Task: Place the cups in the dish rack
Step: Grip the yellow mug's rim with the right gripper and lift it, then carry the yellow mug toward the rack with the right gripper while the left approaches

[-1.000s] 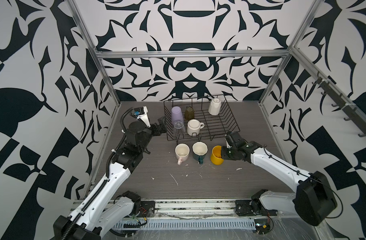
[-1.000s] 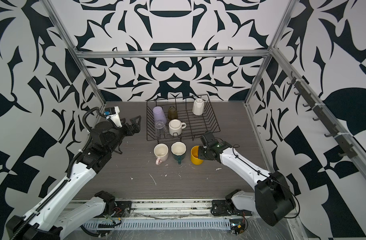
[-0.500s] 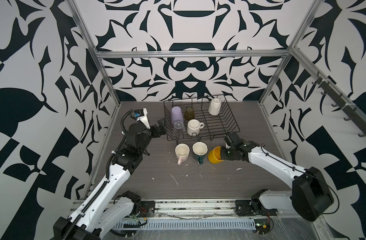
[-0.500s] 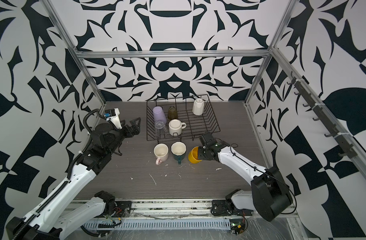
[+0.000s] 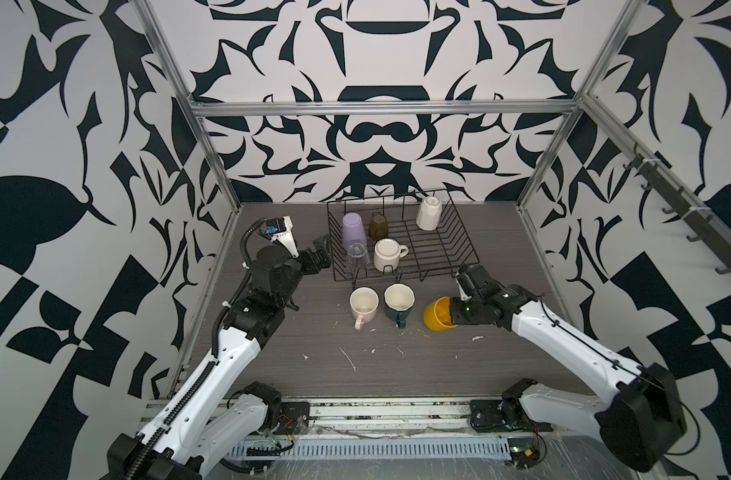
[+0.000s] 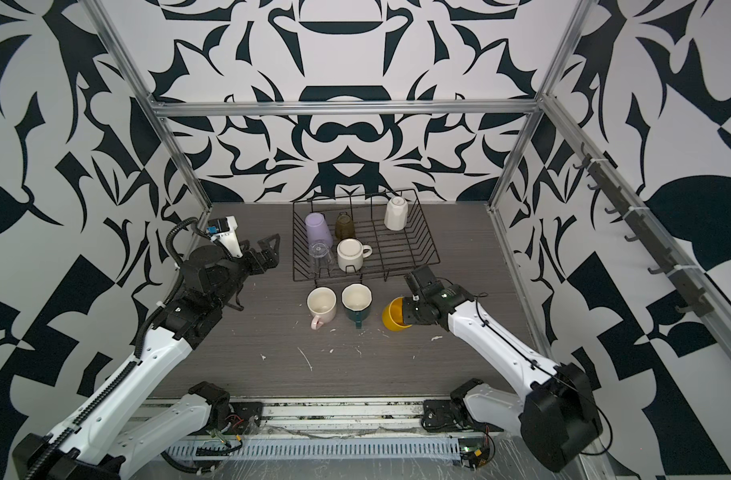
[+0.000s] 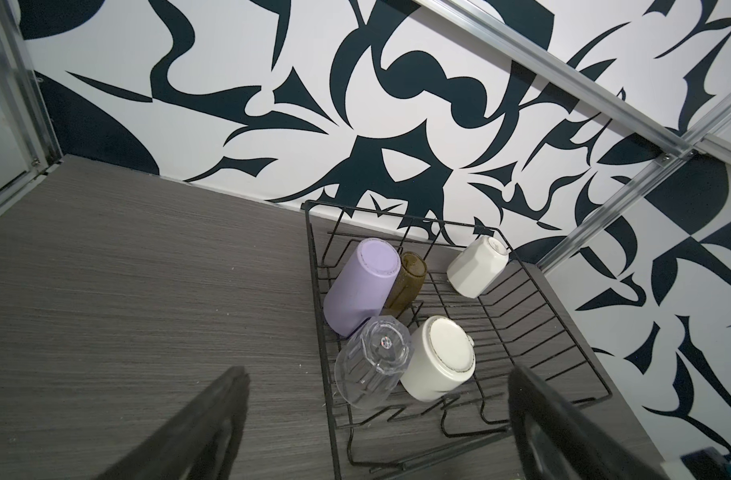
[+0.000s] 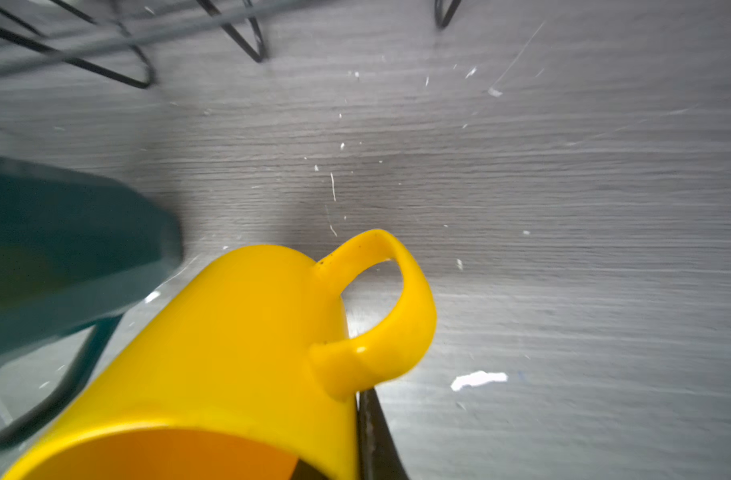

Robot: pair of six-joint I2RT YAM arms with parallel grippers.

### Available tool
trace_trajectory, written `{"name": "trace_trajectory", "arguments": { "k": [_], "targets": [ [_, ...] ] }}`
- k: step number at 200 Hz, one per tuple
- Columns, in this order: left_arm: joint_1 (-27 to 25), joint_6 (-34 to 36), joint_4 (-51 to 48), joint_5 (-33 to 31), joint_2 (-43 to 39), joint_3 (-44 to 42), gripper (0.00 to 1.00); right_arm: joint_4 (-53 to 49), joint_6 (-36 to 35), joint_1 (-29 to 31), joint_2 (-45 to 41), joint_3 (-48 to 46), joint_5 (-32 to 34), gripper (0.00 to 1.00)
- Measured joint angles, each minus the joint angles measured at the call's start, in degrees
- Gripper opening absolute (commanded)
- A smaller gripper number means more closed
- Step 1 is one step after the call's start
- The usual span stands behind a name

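Yellow mug (image 5: pixel 435 319) partly hides right gripper (image 5: pixel 454 312) clamping its wall; left gripper (image 5: pixel 319 253) gapes empty.

Both white shells, blk joints: left arm (image 5: pixel 230 360) w/ blk ribbed conduit (image 5: pixel 216 336), white wrist cam mount (image 5: pixel 282 232); right arm (image 5: pixel 563 336) w/ thin blk cable (image 5: pixel 584 343); left end effector (image 6: pixel 273 248) blk.

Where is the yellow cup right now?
In both top views the yellow cup is on the right, tilted in the right gripper, just right of the dark green cup and in front of the dish rack.
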Motion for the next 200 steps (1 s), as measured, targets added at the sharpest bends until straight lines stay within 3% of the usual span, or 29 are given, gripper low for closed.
{"name": "trace_trajectory", "arguments": {
  "k": [30, 60, 98, 140, 171, 200],
  "targets": [
    [1.5, -2.1, 0.0, 1.9, 1.9, 0.0, 1.00, -1.6, -0.9, 0.0, -6.1, 3.8, -0.3, 0.00],
    [5.0, -5.3, 0.1, 8.2, 4.6, 0.1, 1.00, 0.6, -0.8, 0.0, -10.5, 6.3, -2.9, 0.00],
    [9.6, -10.3, 3.9, 22.4, 7.1, 0.0, 0.99, 6.1, -0.5, 0.0, -10.6, 7.3, -7.8, 0.00],
    [10.4, -14.8, 11.9, 39.1, 11.1, 0.1, 1.00, 14.4, -0.6, -0.1, -9.5, 7.3, -14.2, 0.00],
    [10.4, -22.6, 22.7, 53.3, 17.7, 0.1, 0.99, 22.5, -0.6, -0.1, -7.8, 7.3, -20.5, 0.00],
    [10.1, -31.9, 36.7, 62.4, 22.4, -0.1, 0.99, 28.2, -0.6, -0.1, -6.7, 7.2, -25.3, 0.00]
  ]
}}
